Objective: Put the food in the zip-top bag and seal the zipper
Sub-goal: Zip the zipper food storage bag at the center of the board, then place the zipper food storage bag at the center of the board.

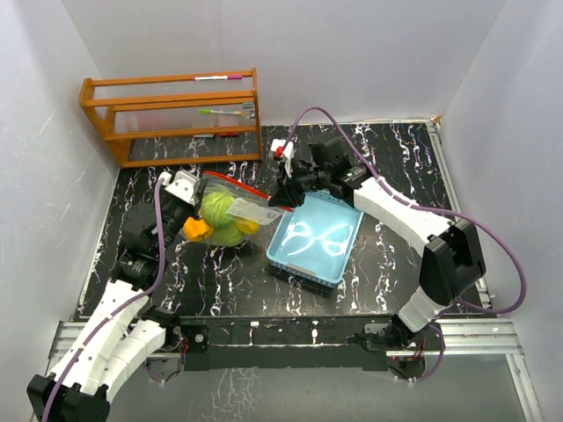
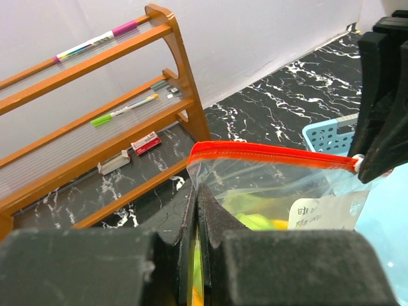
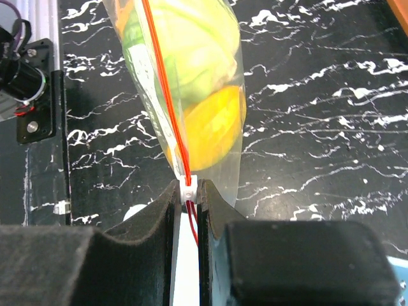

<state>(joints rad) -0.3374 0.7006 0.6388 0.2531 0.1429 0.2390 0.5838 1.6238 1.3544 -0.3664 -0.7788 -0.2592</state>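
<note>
Our left gripper [image 2: 196, 213] and right gripper [image 3: 186, 191] clamped shut

Between them stretches the clear crinkly zip-top bag [image 1: 230, 204], beside the light blue tray [image 1: 303, 268], green, yellow and orange toy food [image 3: 191, 64] inside. Left seems to grip its corner; right pinches the red zipper strip [image 2: 274, 154] at its end.

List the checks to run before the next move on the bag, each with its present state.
1. The food is inside the zip-top bag: ok, green and yellow pieces show through the plastic.
2. The right gripper is on the white slider: ok, jaws shut on it.
3. The left gripper holds the bag's opposite end: ok, jaws shut on the plastic.
4. The zipper is closed along its whole length: cannot tell; the strip looks flat.
</note>
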